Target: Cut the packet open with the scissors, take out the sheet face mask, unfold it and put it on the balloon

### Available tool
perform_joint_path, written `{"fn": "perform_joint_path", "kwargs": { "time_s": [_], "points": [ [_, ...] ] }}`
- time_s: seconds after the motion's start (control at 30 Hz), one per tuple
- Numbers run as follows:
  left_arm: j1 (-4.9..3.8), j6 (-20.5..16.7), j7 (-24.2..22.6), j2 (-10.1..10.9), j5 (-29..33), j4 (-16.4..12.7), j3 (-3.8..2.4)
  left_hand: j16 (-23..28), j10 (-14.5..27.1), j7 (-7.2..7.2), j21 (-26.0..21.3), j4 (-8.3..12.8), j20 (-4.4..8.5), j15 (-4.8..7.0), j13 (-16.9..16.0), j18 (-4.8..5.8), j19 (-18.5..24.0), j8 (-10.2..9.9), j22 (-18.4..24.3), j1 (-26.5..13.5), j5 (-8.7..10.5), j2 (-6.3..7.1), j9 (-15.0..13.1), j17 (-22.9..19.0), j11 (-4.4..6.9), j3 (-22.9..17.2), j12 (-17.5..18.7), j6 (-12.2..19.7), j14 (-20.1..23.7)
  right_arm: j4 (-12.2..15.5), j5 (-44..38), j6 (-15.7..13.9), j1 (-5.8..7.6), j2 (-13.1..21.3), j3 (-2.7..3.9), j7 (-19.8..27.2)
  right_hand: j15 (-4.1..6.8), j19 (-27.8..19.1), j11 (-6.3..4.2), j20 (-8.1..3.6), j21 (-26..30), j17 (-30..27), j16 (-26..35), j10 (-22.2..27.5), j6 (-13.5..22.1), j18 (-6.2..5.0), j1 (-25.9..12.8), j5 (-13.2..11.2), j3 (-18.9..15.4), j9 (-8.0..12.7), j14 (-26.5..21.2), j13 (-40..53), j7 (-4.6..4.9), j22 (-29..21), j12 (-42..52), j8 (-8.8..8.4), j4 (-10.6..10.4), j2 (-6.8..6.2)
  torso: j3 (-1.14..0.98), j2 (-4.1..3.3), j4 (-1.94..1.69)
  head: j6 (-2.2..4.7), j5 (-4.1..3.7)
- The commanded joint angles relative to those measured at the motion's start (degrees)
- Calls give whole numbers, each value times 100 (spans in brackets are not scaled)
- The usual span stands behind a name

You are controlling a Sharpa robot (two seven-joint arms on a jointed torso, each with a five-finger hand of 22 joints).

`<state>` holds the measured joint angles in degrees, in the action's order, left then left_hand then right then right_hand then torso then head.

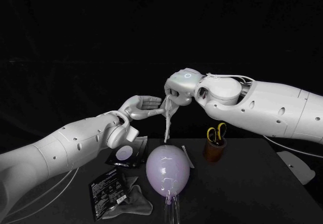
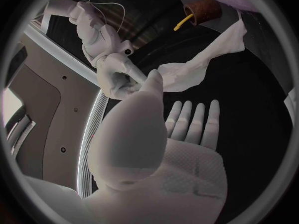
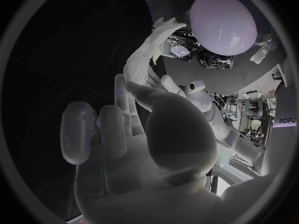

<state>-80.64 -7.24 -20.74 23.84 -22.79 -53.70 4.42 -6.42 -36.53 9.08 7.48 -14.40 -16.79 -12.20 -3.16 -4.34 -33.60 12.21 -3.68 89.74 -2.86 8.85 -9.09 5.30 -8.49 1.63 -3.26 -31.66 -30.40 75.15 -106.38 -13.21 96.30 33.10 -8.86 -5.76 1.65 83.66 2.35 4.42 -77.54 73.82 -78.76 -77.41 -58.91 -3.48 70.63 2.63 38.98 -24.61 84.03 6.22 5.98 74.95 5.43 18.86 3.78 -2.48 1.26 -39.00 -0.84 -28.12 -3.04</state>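
Sheet face mask [image 1: 166, 121] hangs bunched at frame centre above the balloon [image 1: 167, 171], pinched by the right robot hand [image 1: 178, 89]; the left robot hand [image 1: 142, 106], open and empty, should catch a free edge.

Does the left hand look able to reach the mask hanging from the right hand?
Probably yes. The left hand lies open right beside the mask, which the right hand holds dangling above the balloon; nothing stands between them.
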Motion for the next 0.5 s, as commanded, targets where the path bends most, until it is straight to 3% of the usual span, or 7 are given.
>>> {"fn": "perform_joint_path", "kwargs": {
  "time_s": [0.03,0.13,0.27,0.3,0.33,0.37,0.5],
  "points": [
    [-7,-338,133,-33,-348,-21,-8,44,30,89,-50,-244,14,-23,6,49,-55,-14,6,168,7,36,-9,-3,-13,191,20,-45,-30,7,-135,-110,0,-19,3,-35,23,145,-19,-7,-23,14,-34,-50,-34,87,25,15,-4,-77,260,5,-5,1137,11,31,-30,44,4,1,-9,4,-13],
    [-7,-349,178,-44,-471,-68,-7,63,21,186,-66,-259,16,-9,5,44,-73,-7,5,123,6,151,-18,-6,-53,421,18,-86,-25,0,-136,-110,-3,-36,3,-32,23,145,-19,-7,-23,14,-34,-50,-34,87,25,15,-4,-77,260,5,-5,1137,11,31,-30,44,8,2,-5,3,-12],
    [-7,-368,223,-46,-585,-115,-6,33,-200,263,-76,-259,18,31,-14,35,-105,85,3,134,7,115,-81,22,-142,463,-13,-318,-182,10,-136,-110,-6,-52,3,-28,25,144,-22,-8,-19,16,-35,-54,-35,86,27,15,1,-79,260,6,-8,1136,10,34,-30,38,5,0,1,1,0],
    [-7,-376,239,-46,-609,-122,-6,13,-399,325,-77,-256,19,76,-32,30,-124,130,1,138,11,106,-109,38,-224,468,-42,-426,-268,17,-136,-111,-7,-55,3,-27,25,144,-22,-8,-19,16,-35,-54,-35,86,27,15,1,-79,260,6,-8,1136,10,34,-30,38,6,1,-2,1,0],
    [-7,-387,254,-46,-624,-125,-6,-16,-745,369,-77,-252,21,91,-62,19,-156,209,-1,151,8,44,-160,60,-268,448,-96,-615,-394,23,-136,-113,-8,-55,3,-26,27,148,-24,-10,-30,20,-38,-57,-37,89,30,15,6,-81,261,7,-9,1139,10,37,-30,35,4,1,-3,3,-3],
    [-7,-406,274,-47,-639,-124,-6,-22,-779,372,-79,-252,21,88,-62,17,-160,217,-1,152,8,34,-164,64,-273,445,-99,-633,-423,31,-136,-115,-8,-56,3,-24,27,148,-24,-10,-30,20,-38,-57,-37,89,30,15,6,-81,261,7,-9,1139,10,37,-30,35,3,0,-3,3,-3],
    [-7,-467,326,-59,-638,-94,-5,-114,-1151,405,-74,-226,29,49,-86,-30,-227,373,-6,211,12,-212,-252,127,-353,346,-186,-994,-788,43,-136,-128,-9,-55,3,-19,28,150,-26,-11,-33,21,-39,-60,-38,89,32,15,11,-83,262,7,-11,1140,9,39,-30,32,3,-1,1,13,4]
  ]
}}
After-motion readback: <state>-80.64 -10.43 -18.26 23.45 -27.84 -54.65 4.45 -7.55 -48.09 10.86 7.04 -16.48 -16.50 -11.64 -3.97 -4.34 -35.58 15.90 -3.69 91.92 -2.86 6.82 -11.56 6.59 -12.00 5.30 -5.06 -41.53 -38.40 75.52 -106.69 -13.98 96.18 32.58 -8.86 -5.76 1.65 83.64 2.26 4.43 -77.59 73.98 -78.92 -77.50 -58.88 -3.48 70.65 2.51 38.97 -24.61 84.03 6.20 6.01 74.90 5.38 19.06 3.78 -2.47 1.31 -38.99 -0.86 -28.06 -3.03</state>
